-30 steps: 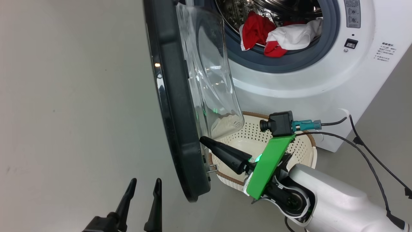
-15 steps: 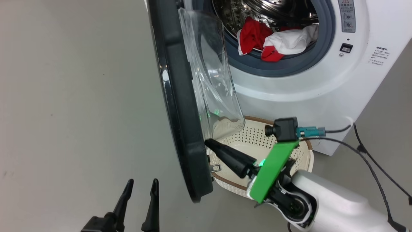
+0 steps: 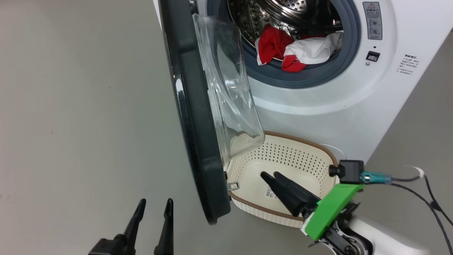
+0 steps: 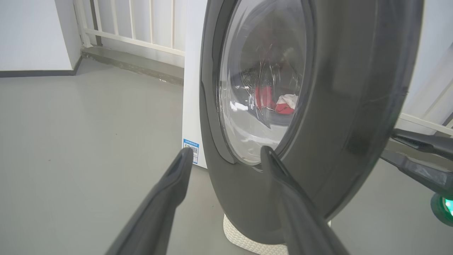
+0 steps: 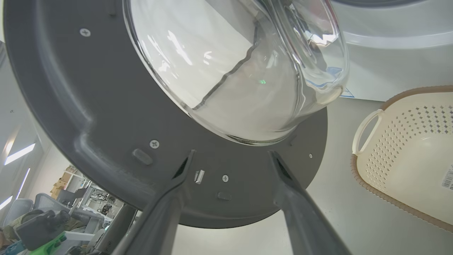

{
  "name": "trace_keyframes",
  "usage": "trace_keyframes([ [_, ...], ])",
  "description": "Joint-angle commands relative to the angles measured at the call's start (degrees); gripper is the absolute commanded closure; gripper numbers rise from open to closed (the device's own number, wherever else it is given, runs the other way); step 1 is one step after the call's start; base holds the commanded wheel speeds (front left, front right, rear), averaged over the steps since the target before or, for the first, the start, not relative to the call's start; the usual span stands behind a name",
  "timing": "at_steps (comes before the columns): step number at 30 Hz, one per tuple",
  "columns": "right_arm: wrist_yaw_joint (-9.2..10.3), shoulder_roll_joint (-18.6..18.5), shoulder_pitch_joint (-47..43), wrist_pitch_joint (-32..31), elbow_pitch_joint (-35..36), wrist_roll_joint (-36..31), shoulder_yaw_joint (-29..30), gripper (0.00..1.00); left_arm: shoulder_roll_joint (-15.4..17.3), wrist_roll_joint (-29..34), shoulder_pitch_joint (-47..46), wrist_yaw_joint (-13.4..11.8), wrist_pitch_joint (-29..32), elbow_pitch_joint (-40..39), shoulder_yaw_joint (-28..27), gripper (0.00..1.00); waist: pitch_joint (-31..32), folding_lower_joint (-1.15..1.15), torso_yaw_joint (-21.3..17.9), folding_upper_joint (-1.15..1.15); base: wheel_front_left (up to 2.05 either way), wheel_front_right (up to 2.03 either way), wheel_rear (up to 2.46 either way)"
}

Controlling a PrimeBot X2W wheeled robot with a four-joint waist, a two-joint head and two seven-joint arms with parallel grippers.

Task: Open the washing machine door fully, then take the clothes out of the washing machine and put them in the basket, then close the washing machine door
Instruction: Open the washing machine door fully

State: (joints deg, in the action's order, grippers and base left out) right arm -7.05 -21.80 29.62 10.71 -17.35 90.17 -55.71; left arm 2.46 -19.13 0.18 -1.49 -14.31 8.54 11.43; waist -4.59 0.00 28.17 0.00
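Head view: the washing machine door (image 3: 193, 117) stands edge-on, wide open, with its glass bowl over the basket (image 3: 290, 156). The right pincer (image 3: 270, 174) hangs above the basket, and the clothes (image 3: 293, 49) sit in the drum mouth.

Left wrist view: the left pincer (image 4: 225, 150), fingers apart, is near the door's outer face, so a bump could swing it shut.

Right wrist view: the right fingers are apart, and the latch hook (image 5: 199, 176) could snag fabric.

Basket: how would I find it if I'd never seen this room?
Find the big white washing machine with its round black door swung open. On the floor in front of it, beside the door's lower edge, sits the basket: cream plastic full of little holes, with a brown rim.
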Motion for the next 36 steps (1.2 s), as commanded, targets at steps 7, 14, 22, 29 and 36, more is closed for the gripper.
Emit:
trace_keyframes([
  [7,-0.44,-2.42,-5.08,3.01,-0.77,-1.13,2.12,0.0,0.42,0.73,-0.52,0.69,-0.69,-0.45,-2.14,0.0,0.25,0.0,-0.38,0.0,0.0,0.0,0.0],
  [14,-0.44,-3.24,-10.42,4.09,-2.32,-2.18,4.36,0.0,0.42,0.98,-0.2,0.83,-0.69,-0.21,-2.87,0.0,0.61,0.0,-1.32,0.0,0.0,0.0,0.0],
  [22,-0.44,-3.12,-15.66,4.27,-3.69,-6.04,12.56,0.0,0.42,0.98,-0.17,0.87,-0.69,-0.35,-3.63,0.0,0.07,0.0,-2.76,0.0,0.0,0.0,0.0],
  [29,-0.44,-2.02,-19.44,4.28,-6.03,-15.75,19.86,0.0,0.42,0.97,-0.28,0.97,-0.69,-0.2,-3.96,0.0,-0.14,0.0,-3.1,0.0,0.0,0.0,0.0],
  [36,-0.44,0.17,-22.72,4.29,-6.85,-25.47,26.76,0.0,0.42,0.83,-0.3,0.96,-0.69,-0.04,-4.2,0.0,-0.31,0.0,-3.21,0.0,0.0,0.0,0.0],
])
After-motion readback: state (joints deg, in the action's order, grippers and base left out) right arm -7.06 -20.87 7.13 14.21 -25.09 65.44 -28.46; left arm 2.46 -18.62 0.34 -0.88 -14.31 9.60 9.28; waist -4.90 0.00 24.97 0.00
